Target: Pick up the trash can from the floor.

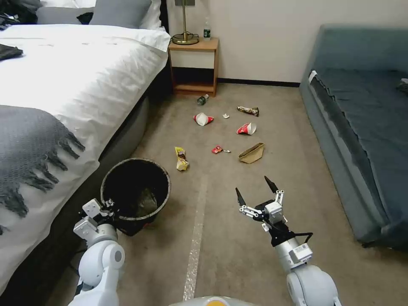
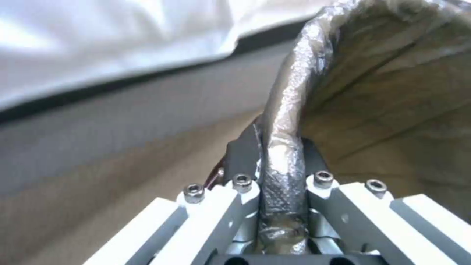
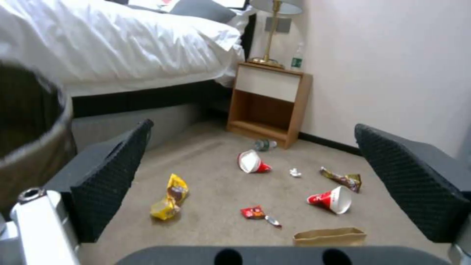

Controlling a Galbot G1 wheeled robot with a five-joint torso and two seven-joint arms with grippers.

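1. One trash can [image 1: 136,193] is being lifted off the floor [image 1: 238,255], near left, just beside the bed [image 1: 63,93].
2. The left hand [image 1: 106,209] is gripping the near rim of the trash can; in the left wrist view its two fingers [image 2: 244,154] are pressing on both sides of the liner-covered rim [image 2: 284,147].
3. The right hand [image 1: 257,191] is hanging above the floor, right of the tape strip [image 1: 196,238], wide open and holding nothing.
4. Farther away, eight litter pieces are lying on the floor: two red paper cups [image 1: 203,119], one yellow wrapper [image 1: 182,159], one brown paper bag [image 1: 252,153], one small red packet [image 1: 217,149], one dark wrapper [image 1: 248,111], one white crumpled scrap [image 1: 226,115] and one bottle [image 1: 202,100].
5. One nightstand [image 1: 194,63] is standing at the far wall.
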